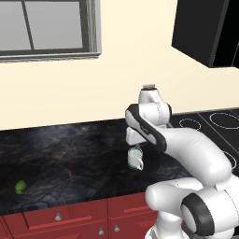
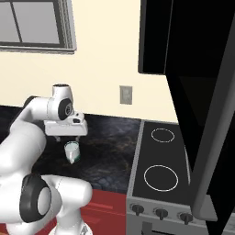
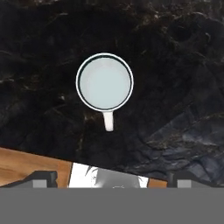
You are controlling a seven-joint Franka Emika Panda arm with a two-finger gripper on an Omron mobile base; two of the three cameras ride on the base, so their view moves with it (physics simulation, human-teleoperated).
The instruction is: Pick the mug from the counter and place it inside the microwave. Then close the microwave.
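Directly below open tool (image 3: 112, 179), mug (image 3: 105, 82) upright on counter (image 3: 175, 65).

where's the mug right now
The mug stands upright on the counter, directly under the open end effector, left of the stovetop; the hand view looks straight down into it.

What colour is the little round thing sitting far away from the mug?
Green. The small fruit-like thing shows best in the left base view, on the black counter.

A window (image 1: 46, 28) fills the upper left of the frame. A small green fruit (image 1: 20, 187) sits lower left. A stovetop (image 2: 160, 165) with white rings lies lower right, red drawers (image 1: 70, 217) along the bottom.
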